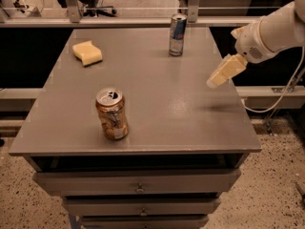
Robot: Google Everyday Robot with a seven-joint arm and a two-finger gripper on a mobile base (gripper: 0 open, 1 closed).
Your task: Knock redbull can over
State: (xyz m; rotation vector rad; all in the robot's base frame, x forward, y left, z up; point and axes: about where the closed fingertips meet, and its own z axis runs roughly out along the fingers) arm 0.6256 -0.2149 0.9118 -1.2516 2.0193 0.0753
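Hovering right of the upright redbull can (177, 34) is the claw (214, 80), its state unclear.

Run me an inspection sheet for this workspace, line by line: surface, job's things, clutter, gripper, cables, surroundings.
Surface: grey tabletop, flat, with a dull sheen.
Job's things: redbull can, upright near the far edge, right of centre.
Clutter: orange-brown can, upright, top opened, front left; yellow sponge, far left.
Grippers: gripper over the table's right edge, right of the redbull can and apart from it; nothing seen in it.
Cables: light cable hanging behind the arm, off the table's right side.
Surroundings: drawers under the tabletop; speckled floor; metal rail behind.
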